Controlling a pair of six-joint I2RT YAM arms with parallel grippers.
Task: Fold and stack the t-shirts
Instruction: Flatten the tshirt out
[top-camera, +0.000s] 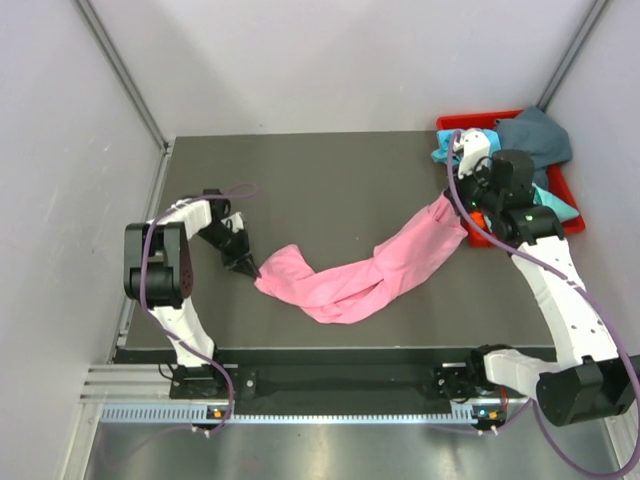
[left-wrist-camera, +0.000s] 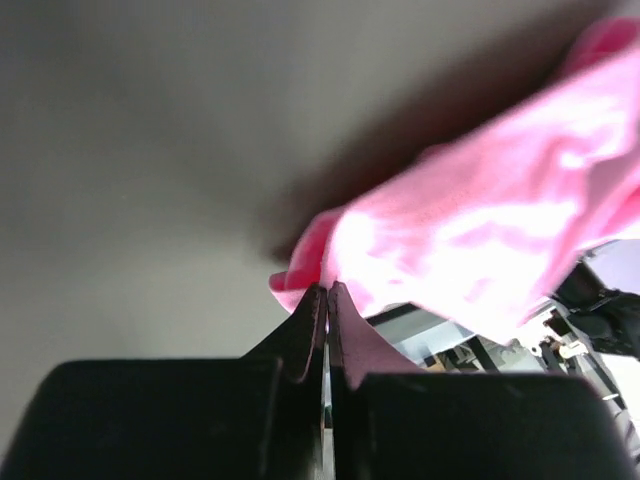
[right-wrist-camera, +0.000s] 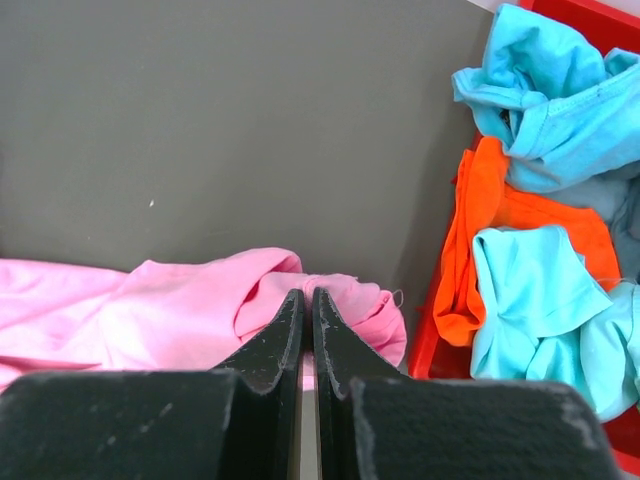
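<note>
Your left gripper (top-camera: 252, 268) and right gripper (top-camera: 458, 208) clamped the bunched bright pink cloth t-shirt (top-camera: 360, 275) (nine, three o'clock); even stretching looked wise.

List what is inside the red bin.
In the red bin: turquoise shirts, an orange shirt and a dark grey shirt, piled up. Anything beneath them is covered.

Overhead view: even, soft light, sharp throughout. Left wrist view is blurred — the pink t-shirt (left-wrist-camera: 500, 230) glares near-white at right, perhaps overexposed, a dark shadow smeared upper centre. Right wrist view is crisp, colours saturated.
</note>
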